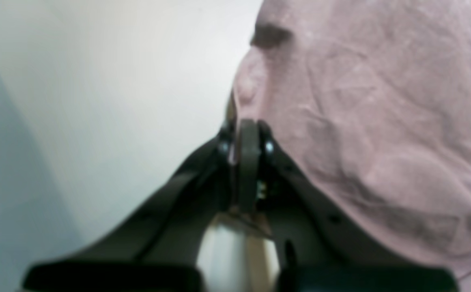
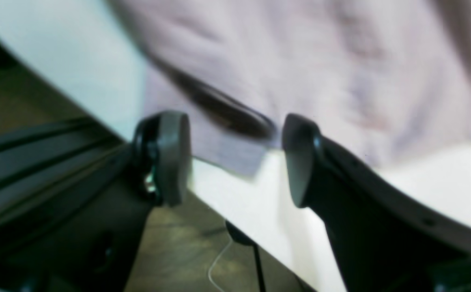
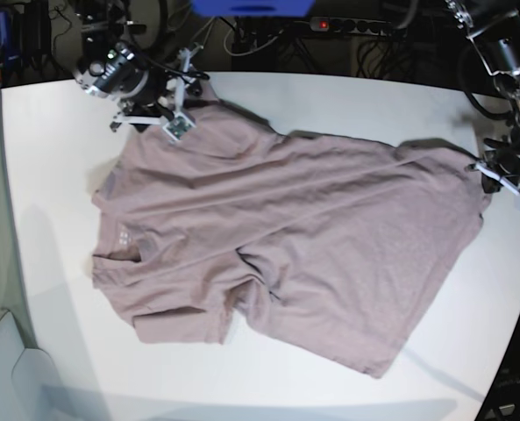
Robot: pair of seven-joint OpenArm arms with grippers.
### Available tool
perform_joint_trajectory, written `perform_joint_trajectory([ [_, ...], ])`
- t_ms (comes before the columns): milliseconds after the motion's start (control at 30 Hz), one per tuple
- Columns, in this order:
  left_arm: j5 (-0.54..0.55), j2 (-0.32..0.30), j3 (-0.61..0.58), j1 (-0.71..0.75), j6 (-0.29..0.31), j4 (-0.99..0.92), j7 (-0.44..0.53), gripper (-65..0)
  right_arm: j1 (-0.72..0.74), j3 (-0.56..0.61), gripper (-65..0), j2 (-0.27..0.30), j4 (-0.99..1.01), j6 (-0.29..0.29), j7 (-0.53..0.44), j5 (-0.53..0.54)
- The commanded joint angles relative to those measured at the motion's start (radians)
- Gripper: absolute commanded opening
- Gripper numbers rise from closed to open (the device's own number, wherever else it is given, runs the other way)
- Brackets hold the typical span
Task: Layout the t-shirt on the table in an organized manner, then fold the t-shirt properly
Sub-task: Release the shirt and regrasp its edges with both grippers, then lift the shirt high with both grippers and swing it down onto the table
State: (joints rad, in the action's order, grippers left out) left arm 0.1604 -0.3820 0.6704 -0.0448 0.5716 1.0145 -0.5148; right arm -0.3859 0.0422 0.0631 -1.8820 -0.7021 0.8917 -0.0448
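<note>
- The left gripper (image 1: pixel 248 134) is pinching its fingers tight on the edge of the t-shirt (image 3: pixel 277 237), cloth bunching just beyond the tips.
- The right gripper (image 2: pixel 235 158) is holding its fingers apart, a shirt corner lying between them at the edge of the table (image 3: pixel 58 140).
- Judgement: tugging the corners outward gently and evenly should be flattening the wrinkles.

The t-shirt (image 3: pixel 295 246) lies spread across the table (image 3: pixel 49 158).

My base view is bright and sharp, the desk (image 3: pixel 58 132) bowed at its edges. Both wrist views are soft; the right one smears badly beyond its gripper (image 2: pixel 235 160).
</note>
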Motion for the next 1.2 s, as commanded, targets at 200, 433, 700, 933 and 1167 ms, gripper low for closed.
perform_joint_trajectory([
  [200, -0.018, -0.012, 0.001, 0.001, 0.001, 0.005, -0.026, -64.9, 0.005, 0.051, -33.0, 0.001, -0.008, 0.004, -0.015, 0.012],
  [433, -0.009, -0.005, 0.018, 0.084, 0.001, 0.226, -0.034, -64.9, 0.008, 0.022, -65.0, 0.008, -0.040, 0.004, -0.058, 0.007],
  [700, -0.009, 0.076, 0.167, 0.073, 0.001, 0.677, -0.216, -64.9, 0.075, -0.078, -65.0, 0.034, -0.163, 0.004, -0.199, 0.007],
  [933, -0.009, 0.076, 0.165, -0.073, 0.001, 0.866, -0.327, -64.9, 0.270, -0.209, -65.0, 0.050, -0.163, 0.004, -0.270, 0.006],
  [1167, -0.014, 0.068, 0.133, -0.269, -0.005, 0.932, -0.362, -64.9, 0.543, -0.374, -65.0, 0.050, -0.161, 0.004, -0.268, 0.010],
])
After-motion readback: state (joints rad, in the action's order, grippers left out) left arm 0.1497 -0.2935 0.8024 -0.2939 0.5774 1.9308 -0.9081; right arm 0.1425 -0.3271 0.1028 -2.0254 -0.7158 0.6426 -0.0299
